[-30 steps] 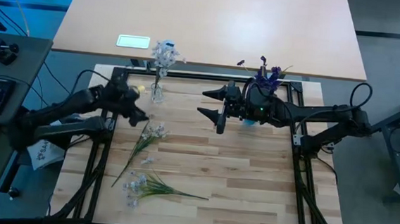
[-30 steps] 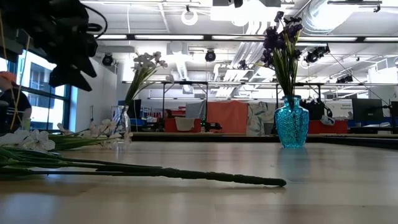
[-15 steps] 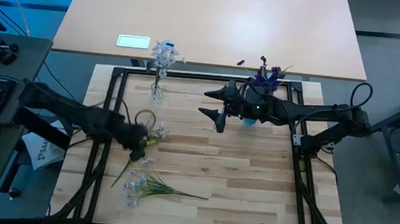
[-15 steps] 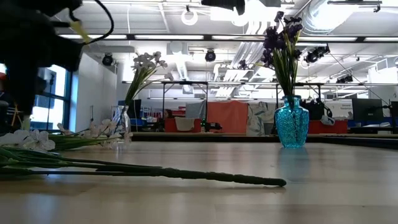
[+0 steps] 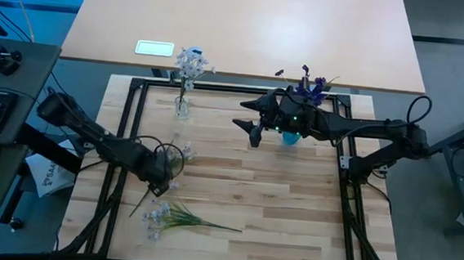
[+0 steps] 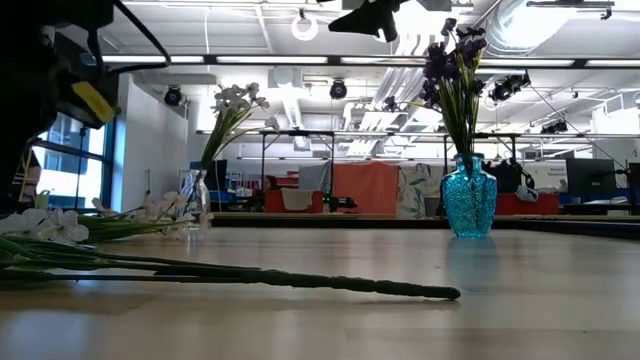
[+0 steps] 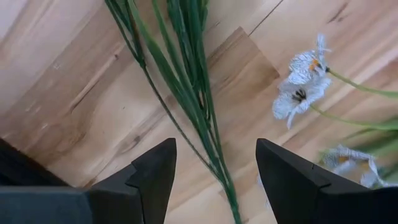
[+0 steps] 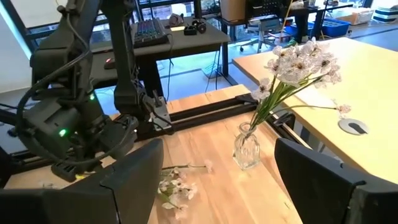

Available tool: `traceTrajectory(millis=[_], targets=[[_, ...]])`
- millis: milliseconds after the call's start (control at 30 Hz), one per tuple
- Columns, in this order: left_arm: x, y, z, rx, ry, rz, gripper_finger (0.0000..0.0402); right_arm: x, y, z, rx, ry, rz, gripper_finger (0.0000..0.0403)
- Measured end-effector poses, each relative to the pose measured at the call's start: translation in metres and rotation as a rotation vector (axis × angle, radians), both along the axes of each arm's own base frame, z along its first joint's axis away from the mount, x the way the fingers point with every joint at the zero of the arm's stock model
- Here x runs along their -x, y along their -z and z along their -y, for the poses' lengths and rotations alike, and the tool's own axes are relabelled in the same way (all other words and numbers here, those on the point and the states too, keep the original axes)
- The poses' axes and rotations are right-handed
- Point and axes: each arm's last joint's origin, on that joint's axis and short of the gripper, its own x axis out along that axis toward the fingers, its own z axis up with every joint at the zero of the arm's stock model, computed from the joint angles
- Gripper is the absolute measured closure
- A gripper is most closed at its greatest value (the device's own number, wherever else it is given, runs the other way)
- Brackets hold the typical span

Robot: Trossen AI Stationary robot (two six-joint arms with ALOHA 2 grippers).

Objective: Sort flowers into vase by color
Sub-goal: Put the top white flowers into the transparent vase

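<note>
My left gripper (image 7: 211, 180) has dropped from beside the clear vase (image 5: 182, 107) near the table's (image 5: 276, 207) far left corner to the pale flower (image 5: 166, 165) lying by the left edge. That puts me at the start of another pick: 1 pale sprig already stands in the clear vase, 2 purple flowers (image 5: 307, 88) fill the blue vase (image 6: 468, 197) at the far edge, and 2 pale sprigs remain flat on the wood.

My left fingers are partly open and hold nothing. In my left wrist view the green stem (image 7: 186, 93) runs up between them, so I judge the straddle is set and closing comes next. The second loose sprig (image 5: 178, 217) lies closer to the near left corner, its stem pointing toward the table's middle, untouched.

My left arm reaches in low from the left edge, folded at the elbow, wrist pitched down over the stem. My right gripper (image 5: 251, 125) hangs raised beside the blue vase, having eased slightly toward the far edge. Its fingers stand apart and empty, its wrist view looking across at the clear vase and my working arm.

The stem is thin and lies flush on the wood, so a shallow close could slip over it.
</note>
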Motion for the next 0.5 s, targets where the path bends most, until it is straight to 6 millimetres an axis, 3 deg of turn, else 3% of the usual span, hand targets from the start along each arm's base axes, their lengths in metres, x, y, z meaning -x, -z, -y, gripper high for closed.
traceTrajectory(millis=[500], targets=[[-0.009,0.03,0.006,-0.032,-0.081,-0.138,0.0194,0.001,0.005,-0.001,-0.007,-0.006,-0.054,0.0099]])
